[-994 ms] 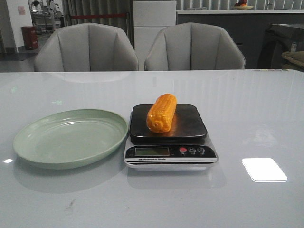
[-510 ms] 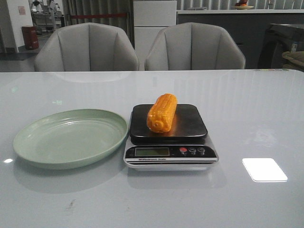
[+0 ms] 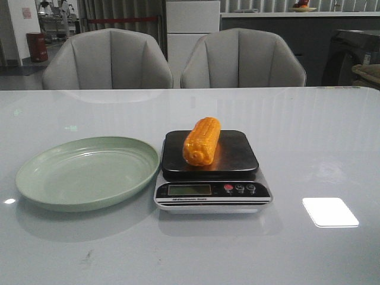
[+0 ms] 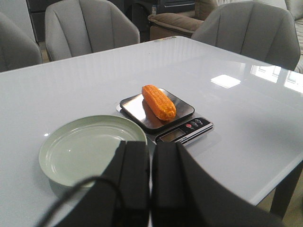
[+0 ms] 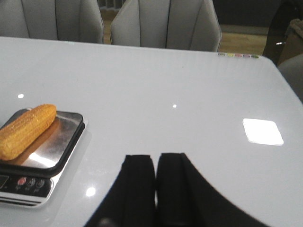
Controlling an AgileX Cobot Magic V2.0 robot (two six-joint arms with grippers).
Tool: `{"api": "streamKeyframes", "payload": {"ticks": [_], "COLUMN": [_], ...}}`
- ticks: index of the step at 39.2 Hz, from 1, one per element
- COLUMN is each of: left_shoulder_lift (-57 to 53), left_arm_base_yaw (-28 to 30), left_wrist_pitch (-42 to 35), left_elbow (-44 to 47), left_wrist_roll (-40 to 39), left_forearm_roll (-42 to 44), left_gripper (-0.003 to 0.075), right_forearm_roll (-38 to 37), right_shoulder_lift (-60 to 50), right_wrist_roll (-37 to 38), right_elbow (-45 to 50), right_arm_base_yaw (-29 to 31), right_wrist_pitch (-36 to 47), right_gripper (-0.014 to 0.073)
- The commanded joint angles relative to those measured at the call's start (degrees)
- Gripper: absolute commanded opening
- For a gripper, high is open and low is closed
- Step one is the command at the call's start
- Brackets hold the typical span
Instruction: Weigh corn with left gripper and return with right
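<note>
Nothing has shifted lately: the corn (image 3: 202, 141) still lies on the scale (image 3: 212, 171), plate (image 3: 86, 172) at its nine o'clock, both jaws closed empty, so the return awaits.

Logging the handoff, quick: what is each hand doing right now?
Left hand: closed, holding nothing.
Right hand: closed, holding nothing.
</note>
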State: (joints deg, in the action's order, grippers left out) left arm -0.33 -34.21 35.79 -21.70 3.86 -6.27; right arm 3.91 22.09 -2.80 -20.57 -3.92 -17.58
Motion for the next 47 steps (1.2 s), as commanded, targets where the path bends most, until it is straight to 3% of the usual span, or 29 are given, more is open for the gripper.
{"api": "streamKeyframes", "payload": {"ticks": [1, 9, 12, 19, 23, 36, 47], "left_shoulder_lift": [-1.19, -1.19, -1.19, -1.19, -1.19, -1.19, -1.19], "left_arm_base_yaw": [-0.07, -0.07, -0.07, -0.07, -0.07, -0.07, -0.07], "left_wrist_pitch": [-3.89, -3.89, -3.89, -3.89, -3.89, -3.89, -3.89], "left_elbow": [-1.39, -1.39, -1.39, -1.39, -1.39, -1.39, -1.39], "left_wrist_roll": [-0.02, -0.02, -0.02, -0.02, -0.02, -0.02, -0.02], "left_forearm_roll": [-0.30, -0.30, -0.30, -0.30, -0.30, -0.30, -0.30], "left_gripper": [0.0125, 0.0125, 0.0125, 0.0125, 0.0125, 0.0125, 0.0125], "right_forearm_roll": [0.26, 0.26, 0.26, 0.26, 0.26, 2.63, 10.30], "right_shoulder_lift": [0.81, 0.96, 1.59, 4.43, 6.73, 18.18, 34.71], "right_wrist_roll": [0.02, 0.02, 0.02, -0.04, -0.04, 0.08, 0.18], "right_elbow": [-2.28, -2.28, -2.34, -2.39, -2.46, -9.00, -24.21], "right_arm_base_yaw": [0.05, 0.05, -0.14, -4.17, -7.37, -16.91, -20.63], "right_wrist_pitch": [2.09, 1.80, 1.80, 2.35, 3.35, 2.75, -8.86], "right_gripper": [0.0169, 0.0177, 0.0226, 0.0511, 0.0616, 0.0610, 0.0608]}}
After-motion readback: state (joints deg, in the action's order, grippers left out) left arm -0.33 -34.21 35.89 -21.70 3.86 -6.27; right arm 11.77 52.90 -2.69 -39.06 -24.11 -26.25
